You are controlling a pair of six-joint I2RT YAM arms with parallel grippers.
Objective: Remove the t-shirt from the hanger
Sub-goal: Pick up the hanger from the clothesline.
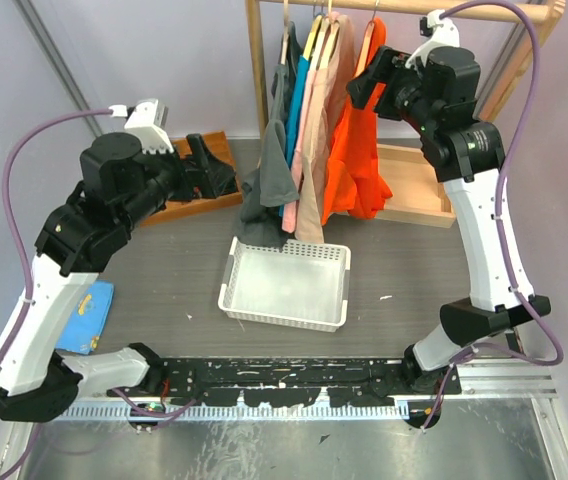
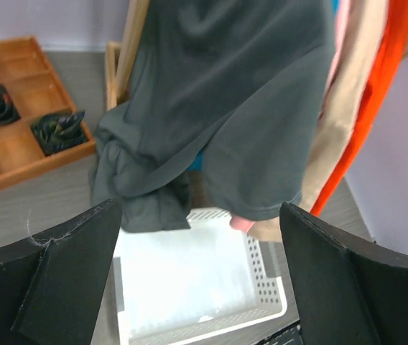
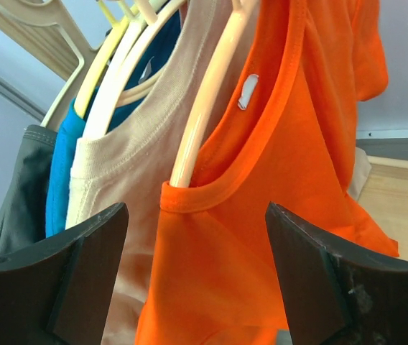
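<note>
**While both grippers stand spread, the t-shirts hang on the rack**

As you read the top view from the arm bases outward, a blue cloth (image 1: 89, 315) lies nearest, on the table (image 1: 414, 280) at your left. A white basket (image 1: 284, 285) sits past it in the middle.

Beyond the basket's far left corner, the lower folds of the grey t-shirt (image 1: 274, 170) bunch on the table, touching or just beside the basket rim. The rest of it droops from the left end of the wooden rack (image 1: 257, 60). Whether it sits fully on its hanger you cannot tell from these views.

Your left gripper (image 2: 200, 212) points at that grey t-shirt from the left. Its fingers (image 2: 67, 273) are spread wide, with nothing between them and no cloth touching them. Behind it, a wooden tray (image 2: 17, 144) holds dark rolled items (image 2: 60, 129) in separate compartments.

Farther back and higher, the row on the rack runs grey, then a blue t-shirt (image 3: 57, 172), a pink t-shirt, a beige t-shirt (image 3: 128, 172) and an orange t-shirt (image 3: 261, 215). The orange t-shirt hangs on a cream hanger (image 3: 204, 108), whose arm passes inside its collar.

Your right gripper (image 3: 197, 212) is raised at the rack's right end, facing the orange collar. Its fingers (image 3: 82, 273) are apart and grip nothing. A wooden box (image 1: 414, 190) stands on the table below it.
</note>
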